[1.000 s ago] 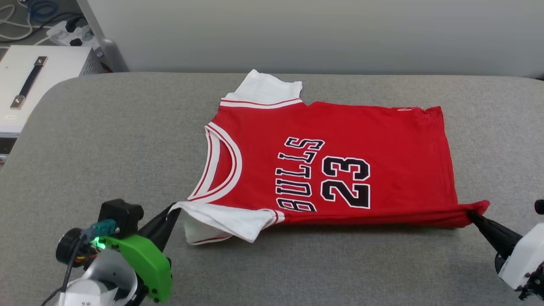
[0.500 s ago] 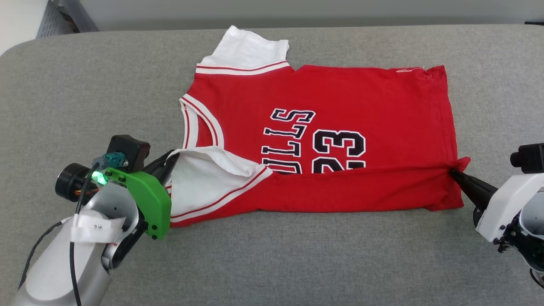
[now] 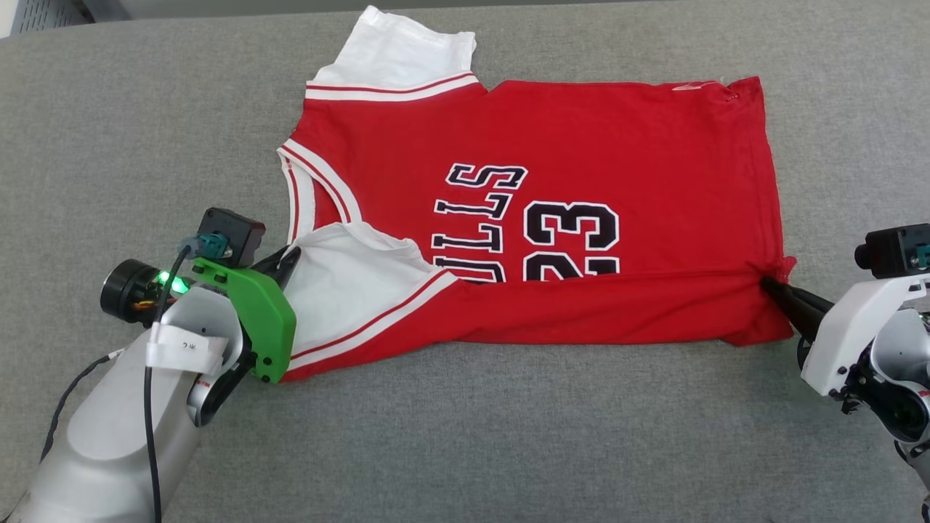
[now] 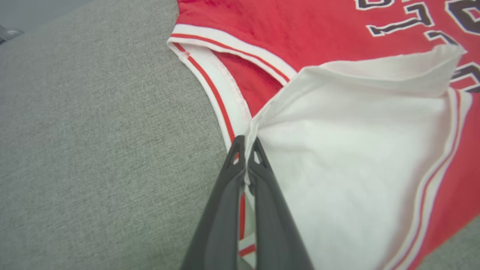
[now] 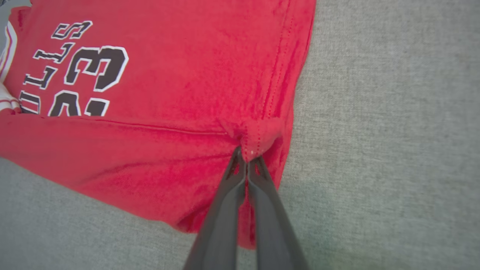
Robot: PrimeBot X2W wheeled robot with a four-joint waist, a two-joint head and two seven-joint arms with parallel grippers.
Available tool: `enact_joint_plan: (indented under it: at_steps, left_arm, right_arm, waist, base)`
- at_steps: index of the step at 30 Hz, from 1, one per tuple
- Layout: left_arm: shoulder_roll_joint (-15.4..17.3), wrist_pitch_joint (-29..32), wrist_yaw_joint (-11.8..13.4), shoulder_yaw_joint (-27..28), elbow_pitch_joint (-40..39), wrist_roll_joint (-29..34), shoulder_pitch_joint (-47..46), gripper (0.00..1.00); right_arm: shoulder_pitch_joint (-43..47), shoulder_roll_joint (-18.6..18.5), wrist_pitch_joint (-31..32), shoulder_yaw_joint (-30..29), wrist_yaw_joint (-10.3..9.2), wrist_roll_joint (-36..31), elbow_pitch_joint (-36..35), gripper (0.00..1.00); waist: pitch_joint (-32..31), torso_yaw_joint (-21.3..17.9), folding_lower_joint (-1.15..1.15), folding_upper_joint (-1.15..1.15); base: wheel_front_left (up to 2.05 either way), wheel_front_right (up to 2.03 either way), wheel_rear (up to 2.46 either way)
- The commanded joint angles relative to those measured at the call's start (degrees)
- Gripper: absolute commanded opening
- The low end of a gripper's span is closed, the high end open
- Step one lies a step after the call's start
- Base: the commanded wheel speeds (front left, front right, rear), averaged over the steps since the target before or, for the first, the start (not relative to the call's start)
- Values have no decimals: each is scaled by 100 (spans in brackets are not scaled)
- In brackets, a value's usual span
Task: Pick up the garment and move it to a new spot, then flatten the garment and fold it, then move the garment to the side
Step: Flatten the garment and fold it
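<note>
The garment (image 3: 581, 145), a red T-shirt with white sleeves and black-white chest lettering, lies spread on the grey surface with its near long edge folded up over the body. My left gripper (image 3: 289, 256) is shut on the corner of the near white sleeve (image 4: 337, 150), which is turned over onto the chest. At the hem end, my right gripper (image 3: 771, 286) is shut on the red hem corner (image 5: 258, 140). In the left wrist view the left gripper (image 4: 245, 144) pinches the sleeve edge; the right gripper (image 5: 245, 155) pinches bunched red cloth in the right wrist view. The fold covers the lower part of the lettering.
The grey fabric surface (image 3: 465, 436) stretches on all sides of the shirt. The far white sleeve (image 3: 396, 54) lies flat near the back edge.
Both grippers have carried the near edge of the shirt farther over its body, widening the fold and covering more lettering. The head camera has tilted down, so the whole picture shifted.
</note>
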Motion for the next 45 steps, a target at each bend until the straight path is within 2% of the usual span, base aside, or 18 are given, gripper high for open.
enact_joint_plan:
  at_steps: [1,2,3,10,17,18,23,27,32,34,40,43,45]
  left_arm:
    - [-48,-86,-13,-44,109,-19,-155,0]
    - [-72,-129,-13,-76,181,-19,-190,44]
    - [-111,-167,-14,-98,286,-43,-224,100]
    - [-415,-725,38,59,773,-262,-271,100]
    - [-742,-967,188,457,757,-893,119,100]
    - [-768,-965,431,601,469,-1075,486,100]
    - [-758,-909,925,795,-268,-1309,1271,100]
    - [-564,-615,1358,744,-936,-1227,1804,100]
    - [-291,187,1866,559,-1759,-1142,2210,100]
    - [-163,603,1998,464,-2029,-1147,2291,100]
    - [111,1300,2480,391,-2445,-1012,2323,100]
    - [131,1484,2722,402,-2656,-948,2273,100]
    - [165,1533,2757,407,-2677,-926,2233,100]
  right_arm:
    - [-119,53,-81,16,-6,-12,64,0]
    - [-138,71,-126,8,-6,-14,106,1]
    - [-156,83,-177,19,-6,-36,149,100]
    - [-109,61,-351,148,-6,79,224,100]
    - [209,-53,-526,35,-6,131,14,100]
    - [422,-36,-500,8,-6,-25,-154,100]
    - [745,54,-213,-247,-6,-430,-381,100]
    - [1023,308,291,-770,-6,-783,-674,100]
    - [1496,782,1440,-1711,-6,-1448,-1163,100]
    - [1677,1034,1951,-2078,-6,-1769,-1451,100]
    - [2065,1855,3240,-2916,-6,-2611,-2460,100]
    - [2141,2132,3641,-3112,-6,-2886,-2900,100]
    - [2150,2281,3810,-3193,-6,-2984,-3139,100]
  waist:
    - [14,36,-1,0]
    - [9,51,-1,0]
    - [-4,69,-1,0]
    - [-312,185,-1,0]
    - [-811,294,-1,0]
    - [-983,284,-1,0]
    - [-1101,230,-1,0]
    - [-1113,176,-1,0]
    - [-1049,154,-1,0]
    - [-1000,144,-1,0]
    - [-791,84,-1,0]
    - [-642,42,-1,0]
    - [-546,18,-1,0]
  base:
    - [0,0,0]
    - [0,0,0]
    - [0,0,0]
    - [0,0,0]
    - [0,0,0]
    - [0,0,0]
    - [0,0,0]
    - [0,0,0]
    - [0,0,0]
    - [0,0,0]
    - [0,0,0]
    - [0,0,0]
    - [0,0,0]
